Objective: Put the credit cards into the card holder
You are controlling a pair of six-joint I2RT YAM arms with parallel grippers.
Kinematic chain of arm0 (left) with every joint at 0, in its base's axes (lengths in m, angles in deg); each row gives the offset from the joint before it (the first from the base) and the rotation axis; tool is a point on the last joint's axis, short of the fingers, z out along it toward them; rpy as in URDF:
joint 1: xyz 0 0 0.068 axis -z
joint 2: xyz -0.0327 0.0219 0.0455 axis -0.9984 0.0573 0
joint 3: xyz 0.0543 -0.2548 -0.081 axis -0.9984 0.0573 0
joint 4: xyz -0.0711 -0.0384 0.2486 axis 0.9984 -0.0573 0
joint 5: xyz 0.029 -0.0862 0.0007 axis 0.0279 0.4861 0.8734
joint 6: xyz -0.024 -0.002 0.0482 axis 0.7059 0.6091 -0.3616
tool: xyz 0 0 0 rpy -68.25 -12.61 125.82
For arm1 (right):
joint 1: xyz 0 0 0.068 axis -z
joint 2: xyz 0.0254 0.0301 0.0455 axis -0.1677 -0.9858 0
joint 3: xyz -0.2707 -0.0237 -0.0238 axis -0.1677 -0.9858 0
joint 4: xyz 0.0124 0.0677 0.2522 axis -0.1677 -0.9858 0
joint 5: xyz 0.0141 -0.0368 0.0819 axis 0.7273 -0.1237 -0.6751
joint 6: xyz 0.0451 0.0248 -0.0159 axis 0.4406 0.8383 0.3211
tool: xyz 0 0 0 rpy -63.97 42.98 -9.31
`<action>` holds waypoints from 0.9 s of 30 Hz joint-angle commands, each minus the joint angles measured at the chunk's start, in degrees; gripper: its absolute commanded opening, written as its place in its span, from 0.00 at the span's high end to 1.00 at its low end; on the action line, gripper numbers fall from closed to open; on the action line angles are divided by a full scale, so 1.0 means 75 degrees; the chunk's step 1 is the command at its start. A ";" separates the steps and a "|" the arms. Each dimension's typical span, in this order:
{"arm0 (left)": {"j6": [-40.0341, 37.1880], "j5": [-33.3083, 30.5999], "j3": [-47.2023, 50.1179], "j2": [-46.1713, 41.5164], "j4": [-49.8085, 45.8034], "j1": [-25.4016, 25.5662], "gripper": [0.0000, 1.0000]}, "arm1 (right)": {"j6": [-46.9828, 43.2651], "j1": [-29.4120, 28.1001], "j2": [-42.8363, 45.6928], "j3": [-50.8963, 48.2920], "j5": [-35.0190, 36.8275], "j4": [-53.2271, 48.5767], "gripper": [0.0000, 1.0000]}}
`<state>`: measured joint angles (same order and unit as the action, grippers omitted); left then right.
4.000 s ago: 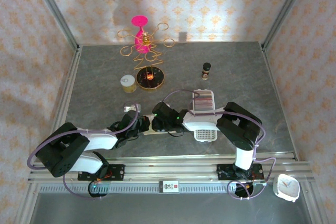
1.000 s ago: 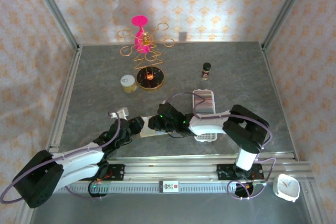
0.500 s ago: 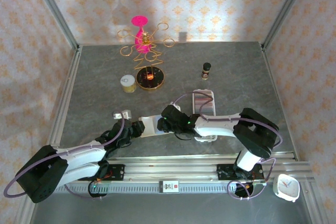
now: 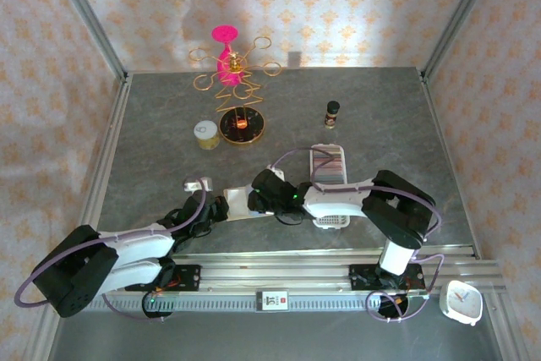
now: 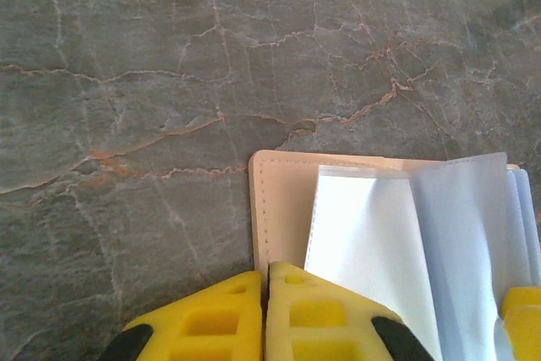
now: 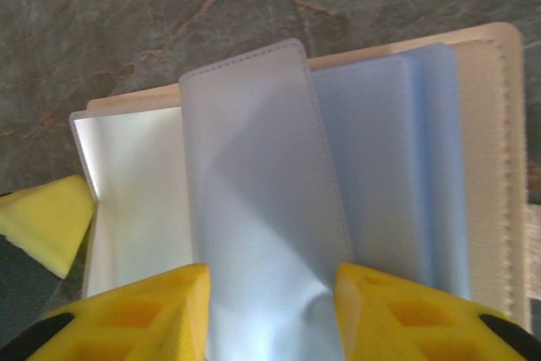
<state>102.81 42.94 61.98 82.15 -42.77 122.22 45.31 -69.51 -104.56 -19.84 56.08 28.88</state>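
Presses the left fingers (image 5: 211, 319) together at the beige edge of the card holder (image 5: 279, 200); cannot tell whether gripping it. Has the right fingers (image 6: 135, 310) apart, a clear sleeve (image 6: 262, 209) between them. Lies open on the bench (image 5: 169, 82), near the white tray (image 4: 331, 220) with the credit cards (image 4: 328, 161).

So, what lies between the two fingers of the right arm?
A pale clear sleeve of the card holder lies between the yellow fingers, as the right wrist view shows.

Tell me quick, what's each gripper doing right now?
Left gripper: shut, at the edge of the card holder.
Right gripper: open, jaws astride a clear sleeve.
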 commanded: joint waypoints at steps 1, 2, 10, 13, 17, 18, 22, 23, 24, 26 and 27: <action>-0.0033 0.0178 -0.0083 0.0278 -0.0085 0.0038 0.94 | 0.0132 -0.0054 -0.0304 0.0040 -0.0461 0.0323 0.56; -0.0030 0.0186 -0.0072 0.0258 -0.0075 0.0035 0.95 | 0.0177 -0.0052 -0.0286 0.0029 -0.0583 0.0542 0.56; 0.0084 0.0285 0.0075 0.0125 0.0164 0.0035 0.97 | 0.0487 -0.0058 -0.0502 0.0043 -0.1241 0.1565 0.56; 0.0108 0.0316 0.0123 0.0143 0.0260 0.0035 0.97 | 0.0635 -0.0053 -0.0408 -0.0061 -0.1339 0.1984 0.56; 0.0143 0.0350 0.0164 0.0229 0.0401 0.0041 0.98 | 0.0816 -0.0058 -0.0415 -0.0192 -0.1506 0.2521 0.56; 0.0154 0.0352 0.0164 0.0250 0.0422 0.0035 0.98 | 0.0839 -0.0049 -0.0484 -0.0172 -0.1552 0.2541 0.56; 0.0165 0.0386 0.0185 0.0269 0.0480 0.0044 0.99 | 0.0935 -0.0058 -0.0652 -0.0169 -0.1668 0.2705 0.57; 0.0175 0.0374 0.0208 0.0242 0.0506 0.0035 0.99 | 0.0948 -0.0058 -0.0642 -0.0191 -0.1668 0.2770 0.57; 0.0198 0.0369 0.0231 0.0235 0.0523 0.0029 0.99 | 0.0948 -0.0052 -0.0627 -0.0200 -0.1651 0.2804 0.57; 0.0222 0.0362 0.0275 0.0188 0.0569 0.0035 0.99 | 0.0951 -0.0052 -0.0611 -0.0171 -0.1624 0.2883 0.57; 0.0236 0.0362 0.0292 0.0185 0.0587 0.0035 0.99 | 0.0965 -0.0058 -0.0622 -0.0159 -0.1625 0.2944 0.57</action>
<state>103.34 43.09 62.94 82.89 -39.36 122.22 51.73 -69.51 -108.93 -20.56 43.97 48.00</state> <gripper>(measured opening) 0.049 0.435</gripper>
